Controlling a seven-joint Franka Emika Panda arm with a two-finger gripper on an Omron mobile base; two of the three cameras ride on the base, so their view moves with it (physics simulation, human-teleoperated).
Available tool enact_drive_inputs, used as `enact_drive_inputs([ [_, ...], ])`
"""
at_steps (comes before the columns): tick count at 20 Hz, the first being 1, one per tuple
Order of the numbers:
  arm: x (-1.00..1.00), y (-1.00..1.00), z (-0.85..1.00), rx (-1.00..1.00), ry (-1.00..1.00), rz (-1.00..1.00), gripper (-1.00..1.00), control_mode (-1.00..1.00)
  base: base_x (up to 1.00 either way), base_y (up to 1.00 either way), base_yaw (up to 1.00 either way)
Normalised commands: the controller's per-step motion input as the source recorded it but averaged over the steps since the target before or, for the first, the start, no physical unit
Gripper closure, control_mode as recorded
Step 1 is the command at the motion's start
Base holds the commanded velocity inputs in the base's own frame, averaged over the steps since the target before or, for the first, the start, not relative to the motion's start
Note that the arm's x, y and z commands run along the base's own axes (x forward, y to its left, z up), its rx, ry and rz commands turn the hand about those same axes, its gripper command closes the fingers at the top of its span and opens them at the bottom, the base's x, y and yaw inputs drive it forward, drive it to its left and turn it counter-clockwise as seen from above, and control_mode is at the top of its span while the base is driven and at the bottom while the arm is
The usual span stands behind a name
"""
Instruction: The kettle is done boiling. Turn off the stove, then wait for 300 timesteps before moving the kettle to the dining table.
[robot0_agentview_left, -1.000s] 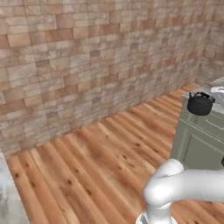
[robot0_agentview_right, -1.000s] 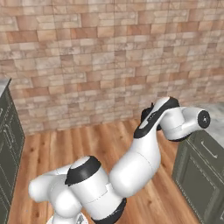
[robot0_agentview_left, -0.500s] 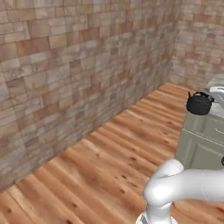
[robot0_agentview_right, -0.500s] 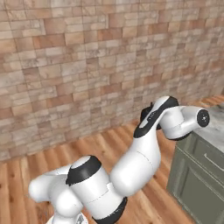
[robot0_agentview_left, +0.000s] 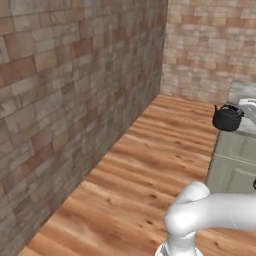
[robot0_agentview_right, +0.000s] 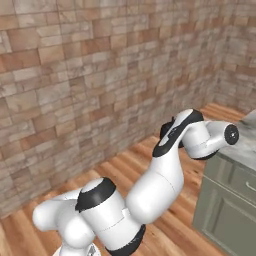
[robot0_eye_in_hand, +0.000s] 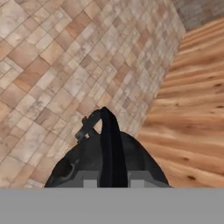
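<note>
The small black kettle (robot0_agentview_left: 227, 119) hangs in the air at the right, beside the edge of a sage-green counter with a grey marble top (robot0_agentview_left: 233, 159) that looks like the dining table. My gripper (robot0_agentview_left: 244, 108) holds the kettle from the right, at the picture's edge. In the hand view the kettle (robot0_eye_in_hand: 87, 159) is right below the hand. Its thin arched handle (robot0_eye_in_hand: 110, 140) runs up between the fingers of my gripper (robot0_eye_in_hand: 112, 182), which is shut on it. The same green counter (robot0_agentview_right: 231, 195) stands at the right of the right base view. The stove is out of view.
A brick wall (robot0_agentview_left: 70, 95) runs along the left and meets a second brick wall (robot0_agentview_left: 210, 45) in a far corner. Wooden floor (robot0_agentview_left: 150, 170) lies between the wall and the counter. My white arm (robot0_agentview_right: 170, 165) reaches to the right, in front of the counter.
The whole scene has swung in both base views, so the base has turned: the room's corner has come into sight. The kettle stays in my grip beside the green counter.
</note>
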Motion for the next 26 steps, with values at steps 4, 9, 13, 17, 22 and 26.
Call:
enact_drive_inputs([
  [4, 0.00, 0.00, 0.00, 0.00, 0.00, 0.00, 1.00, 1.00, 0.75, 0.64, -0.45],
  [9, 0.00, 0.00, 0.00, 0.00, 0.00, 0.00, 1.00, 1.00, 0.79, 0.58, -0.44],
  [13, 0.00, 0.00, 0.00, 0.00, 0.00, 0.00, 1.00, 1.00, 0.82, 0.54, -0.43],
  [17, 0.00, 0.00, 0.00, 0.00, 0.00, 0.00, 1.00, 1.00, 0.85, 0.45, -0.41],
  [22, 0.00, 0.00, 0.00, 0.00, 0.00, 0.00, 1.00, 1.00, 0.86, 0.47, -0.41],
  [26, 0.00, 0.00, 0.00, 0.00, 0.00, 0.00, 1.00, 1.00, 0.86, 0.54, -0.42],
])
